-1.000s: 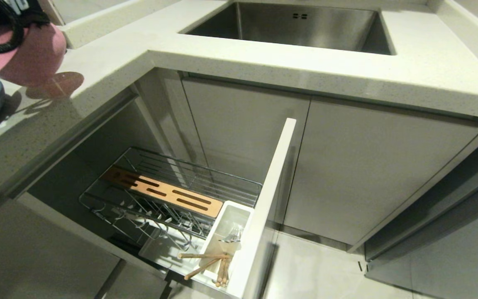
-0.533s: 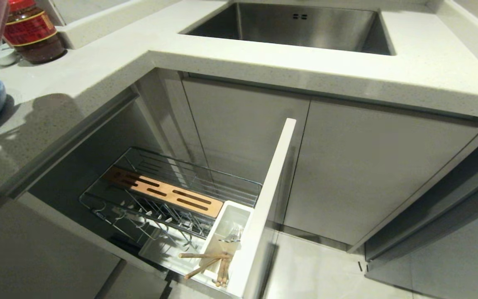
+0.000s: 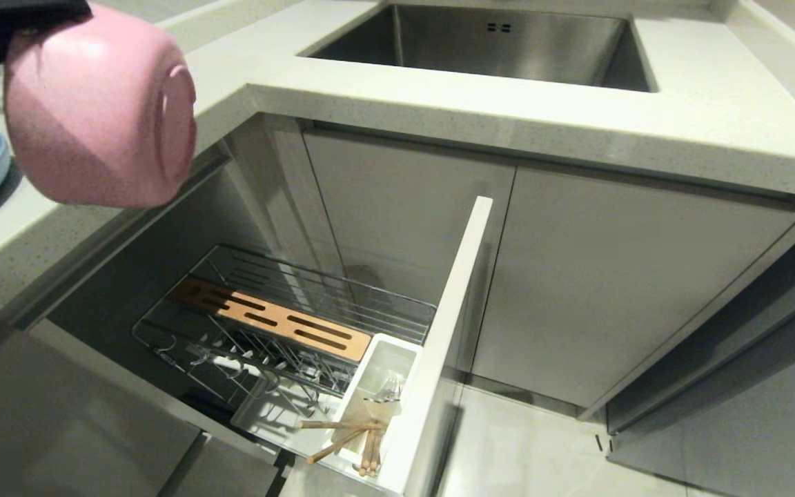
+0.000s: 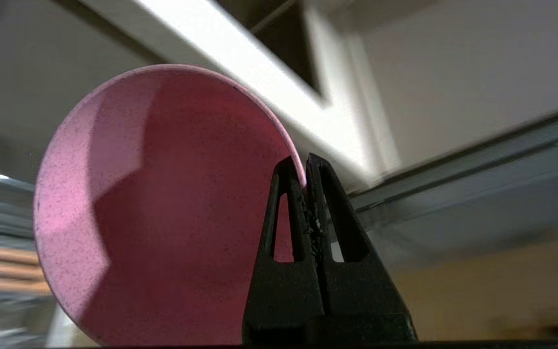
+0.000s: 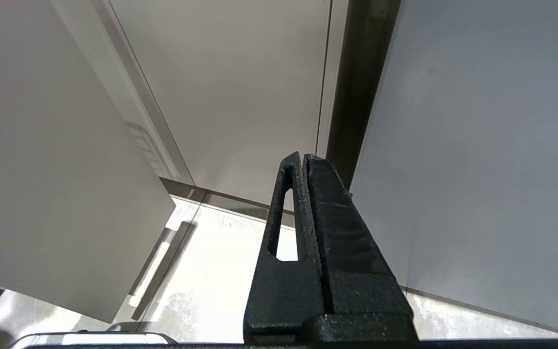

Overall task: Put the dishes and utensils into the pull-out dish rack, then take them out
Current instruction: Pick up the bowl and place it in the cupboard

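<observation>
Pink bowl [image 3: 97, 110] sits at ten o'clock above the dish rack [image 3: 287, 324], tipped sideways, left gripper [image 4: 305, 169] pinching its rim, probably so it slots between prongs. Right gripper [image 5: 303, 160] is pressed together, parked.
</observation>
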Controlling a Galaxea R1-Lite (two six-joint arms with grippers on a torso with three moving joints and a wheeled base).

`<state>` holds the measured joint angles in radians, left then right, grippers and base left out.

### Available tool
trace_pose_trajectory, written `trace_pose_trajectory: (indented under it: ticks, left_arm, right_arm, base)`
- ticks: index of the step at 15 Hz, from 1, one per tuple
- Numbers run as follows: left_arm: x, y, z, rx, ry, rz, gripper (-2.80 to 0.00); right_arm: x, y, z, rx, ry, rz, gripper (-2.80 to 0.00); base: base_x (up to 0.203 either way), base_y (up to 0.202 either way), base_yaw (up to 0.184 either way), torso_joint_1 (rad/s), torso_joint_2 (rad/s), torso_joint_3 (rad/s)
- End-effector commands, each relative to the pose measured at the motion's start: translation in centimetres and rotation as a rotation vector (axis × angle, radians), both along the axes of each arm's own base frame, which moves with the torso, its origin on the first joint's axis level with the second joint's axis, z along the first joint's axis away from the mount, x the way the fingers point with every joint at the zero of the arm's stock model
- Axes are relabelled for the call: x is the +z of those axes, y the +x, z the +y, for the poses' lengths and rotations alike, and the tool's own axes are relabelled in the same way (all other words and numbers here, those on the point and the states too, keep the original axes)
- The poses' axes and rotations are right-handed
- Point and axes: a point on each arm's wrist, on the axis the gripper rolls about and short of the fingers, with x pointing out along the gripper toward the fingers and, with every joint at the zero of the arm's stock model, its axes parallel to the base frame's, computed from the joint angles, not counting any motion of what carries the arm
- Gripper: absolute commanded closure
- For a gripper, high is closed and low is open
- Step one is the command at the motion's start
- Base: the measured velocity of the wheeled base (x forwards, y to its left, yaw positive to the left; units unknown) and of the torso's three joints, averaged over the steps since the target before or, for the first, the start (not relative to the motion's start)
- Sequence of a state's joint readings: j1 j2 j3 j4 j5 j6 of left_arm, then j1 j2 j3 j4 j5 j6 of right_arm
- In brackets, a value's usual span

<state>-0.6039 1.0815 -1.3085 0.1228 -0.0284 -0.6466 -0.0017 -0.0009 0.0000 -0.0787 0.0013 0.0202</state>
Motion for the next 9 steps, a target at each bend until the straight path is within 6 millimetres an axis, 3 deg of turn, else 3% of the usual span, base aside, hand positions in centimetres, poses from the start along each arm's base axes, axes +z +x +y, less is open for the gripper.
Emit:
trace_pose_trajectory:
  ticks: [1, 4, 9]
  left_arm:
    - [-0.7, 1.0, -0.8, -0.015, -0.112, 0.041, 0.0]
    - [-1.4, 3.7, -2.4, 0.039, -0.216, 0.112, 0.0]
    - [-4.2, 7.1, -4.9, 0.096, -0.295, 0.164, 0.0]
  right_arm:
    - [-0.7, 0.2, 0.0, 0.0, 0.0, 0.025, 0.0]
    - [-0.7, 0.2, 0.0, 0.0, 0.0, 0.024, 0.0]
    - [-0.7, 0.2, 0.0, 0.0, 0.001, 0.025, 0.0]
  base:
    - [0.0, 0.0, 0.0, 0.0, 0.0, 0.0]
    - [0.0, 0.0, 0.0, 0.0, 0.0, 0.0]
    - [0.0, 0.0, 0.0, 0.0, 0.0, 0.0]
